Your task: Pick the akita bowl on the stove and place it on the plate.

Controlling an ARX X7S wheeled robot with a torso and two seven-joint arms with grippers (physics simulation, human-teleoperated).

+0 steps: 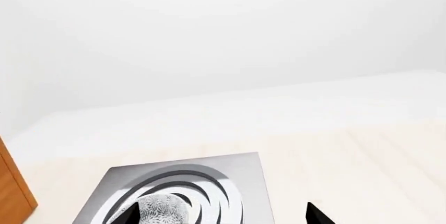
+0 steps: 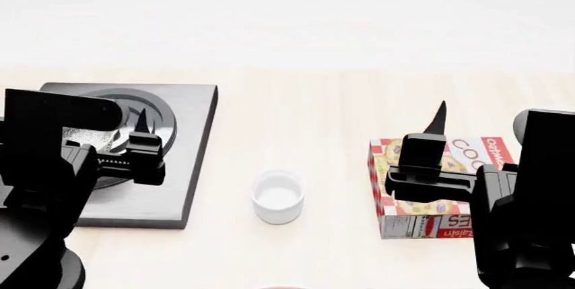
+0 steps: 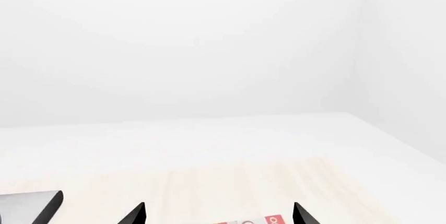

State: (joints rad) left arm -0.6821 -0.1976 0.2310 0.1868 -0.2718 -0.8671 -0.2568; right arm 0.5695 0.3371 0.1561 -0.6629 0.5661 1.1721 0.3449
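Note:
The akita bowl (image 1: 164, 211), speckled black-grey on white, sits on the ringed burner of the dark-grey stove (image 1: 244, 182). My left gripper (image 1: 223, 219) is open above the stove. The bowl lies between the fingers, close to one black fingertip (image 1: 129, 214) and well away from the other. In the head view my left arm covers most of the bowl (image 2: 101, 142) on the stove (image 2: 184, 161). Off to the right, my right gripper (image 3: 218, 216) is open and empty. A faint reddish sliver at the bottom edge of the head view may be the plate (image 2: 280, 287).
A small plain white cup (image 2: 279, 197) stands on the pale wooden table between the stove and a colourful cereal box (image 2: 431, 191) lying flat under my right gripper. A brown wooden panel (image 1: 14, 187) shows beside the stove. The table's far edge meets a white wall.

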